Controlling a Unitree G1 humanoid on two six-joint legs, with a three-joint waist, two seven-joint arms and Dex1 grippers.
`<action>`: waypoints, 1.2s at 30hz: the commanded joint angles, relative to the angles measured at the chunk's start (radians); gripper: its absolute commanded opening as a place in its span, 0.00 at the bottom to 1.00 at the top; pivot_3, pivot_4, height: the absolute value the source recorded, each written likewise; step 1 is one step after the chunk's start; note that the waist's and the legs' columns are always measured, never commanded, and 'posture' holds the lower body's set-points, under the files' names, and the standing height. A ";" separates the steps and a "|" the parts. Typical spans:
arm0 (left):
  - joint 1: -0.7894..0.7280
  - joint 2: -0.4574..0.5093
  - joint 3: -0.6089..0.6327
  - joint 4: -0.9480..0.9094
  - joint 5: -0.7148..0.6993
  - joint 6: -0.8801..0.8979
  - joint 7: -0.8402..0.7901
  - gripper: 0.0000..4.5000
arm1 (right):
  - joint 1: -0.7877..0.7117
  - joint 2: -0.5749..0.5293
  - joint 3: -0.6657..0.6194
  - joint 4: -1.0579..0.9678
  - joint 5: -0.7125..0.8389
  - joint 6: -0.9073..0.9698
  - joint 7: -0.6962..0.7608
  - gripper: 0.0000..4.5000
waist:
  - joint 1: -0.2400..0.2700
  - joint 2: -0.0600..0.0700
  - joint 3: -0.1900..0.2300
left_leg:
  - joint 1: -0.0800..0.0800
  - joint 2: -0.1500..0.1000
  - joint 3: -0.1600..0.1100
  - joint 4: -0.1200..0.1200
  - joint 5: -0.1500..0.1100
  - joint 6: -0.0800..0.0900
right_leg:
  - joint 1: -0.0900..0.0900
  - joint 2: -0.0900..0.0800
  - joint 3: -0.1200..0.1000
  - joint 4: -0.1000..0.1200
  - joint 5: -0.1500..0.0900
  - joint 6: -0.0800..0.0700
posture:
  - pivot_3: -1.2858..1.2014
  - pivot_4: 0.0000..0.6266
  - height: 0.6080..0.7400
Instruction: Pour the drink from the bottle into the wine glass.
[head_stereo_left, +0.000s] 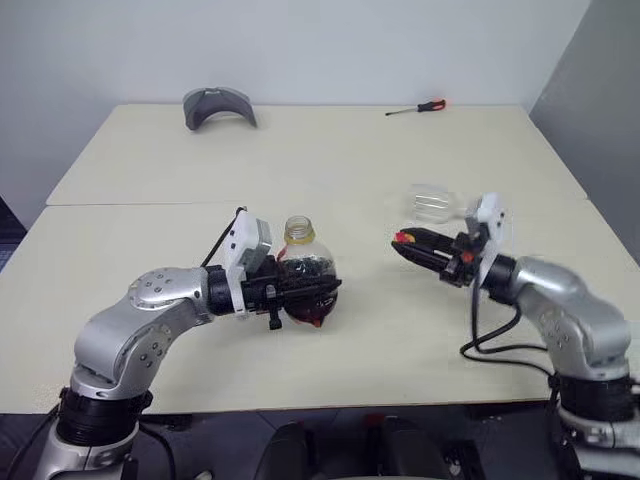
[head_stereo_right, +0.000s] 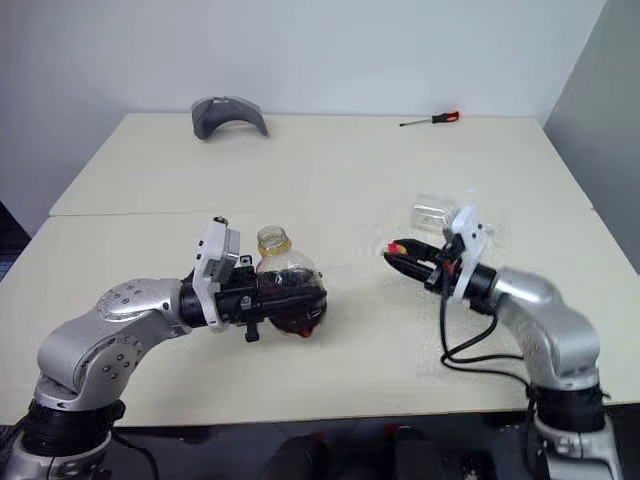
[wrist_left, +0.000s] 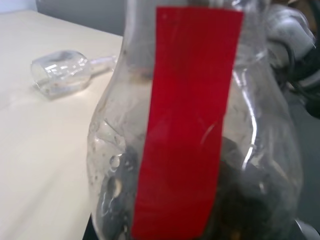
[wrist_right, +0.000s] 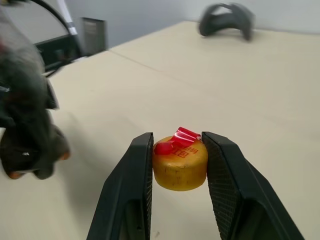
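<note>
Notably, the left gripper (head_stereo_left: 300, 288) was clamped across the bulbous body of the bottle (head_stereo_left: 305, 275), its black fingers wrapped around the widest part. The bottle stood upright in that grip above the near part of the beige table (head_stereo_left: 300, 160); its base was lifted off the tabletop. Its neck was uncapped and showed a yellowish threaded rim. The drink (head_stereo_left: 312, 312) lay as a dark brown pool in the lower portion of the bottle. In the left wrist view, a red strip label (wrist_left: 187, 120) ran down the clear plastic wall.

The right gripper (wrist_right: 177, 162) was closed on the cap (wrist_right: 180, 165), a yellow screw cap with a red tab on top, pinched between the two black fingers (wrist_right: 132, 185) near their tips. That gripper pointed toward the bottle and was held well apart from it, with bare tabletop between them.

The wine glass (head_stereo_left: 440, 205) lay on its side on the table, just behind the right gripper and wrist. In the left wrist view, its rounded bowl (wrist_left: 62, 75) rested on the surface with the stem running away from it.

At the far edge of the table lay a grey curved object (head_stereo_left: 218, 106) toward the left and a screwdriver (head_stereo_left: 418, 107) with a red-and-black handle toward the right.
</note>
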 joint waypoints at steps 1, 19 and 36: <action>-0.009 -0.015 0.002 -0.035 0.002 -0.033 0.014 0.29 | 0.043 0.034 -0.002 -0.052 -0.101 -0.059 -0.164 0.27 | 0.000 0.000 0.000 | 0.000 0.000 0.000 0.000 0.000 0.000 | 0.000 0.000 0.000 0.000 0.000 0.000 | 0.52 0.24 1.00; -0.044 -0.035 -0.022 -0.014 0.007 -0.036 0.010 0.29 | 0.165 0.221 -0.011 0.275 -0.324 -0.276 -0.472 0.27 | -0.002 0.000 0.000 | 0.002 0.000 0.002 -0.001 0.000 -0.001 | 0.001 0.001 0.002 0.000 0.000 0.000 | 0.52 0.24 1.00; -0.004 -0.027 0.029 -0.015 0.018 -0.036 0.071 0.29 | 0.102 0.080 -0.059 0.023 -0.131 -0.083 -0.295 1.00 | -0.002 0.000 0.000 | 0.002 0.000 0.002 -0.001 0.000 0.000 | 0.001 0.001 0.003 0.000 0.000 0.000 | 0.52 0.24 1.00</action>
